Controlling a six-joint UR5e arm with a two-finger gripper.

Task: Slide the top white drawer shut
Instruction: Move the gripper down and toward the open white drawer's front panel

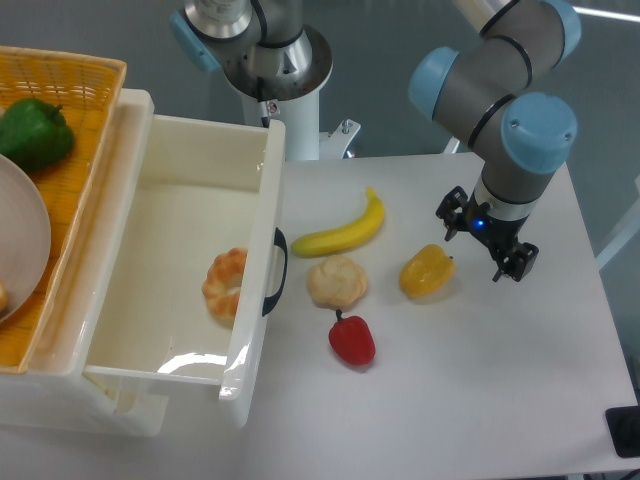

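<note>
Peppers – three (pixel 352 340) (pixel 426 271) (pixel 35 133); pastries – two (pixel 225 284) (pixel 337 281); banana (pixel 345 230) – one.

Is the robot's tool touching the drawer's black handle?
Apart. The camera view shows the tool far off, beside the yellow pepper, with the pepper, a pastry and the banana between it and the black handle.

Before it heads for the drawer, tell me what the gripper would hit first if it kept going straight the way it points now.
The gripper points down at the table, so bare tabletop just right of the yellow pepper looks like first contact. Depth is hard to judge from this one view; it may graze the pepper's edge.
</note>
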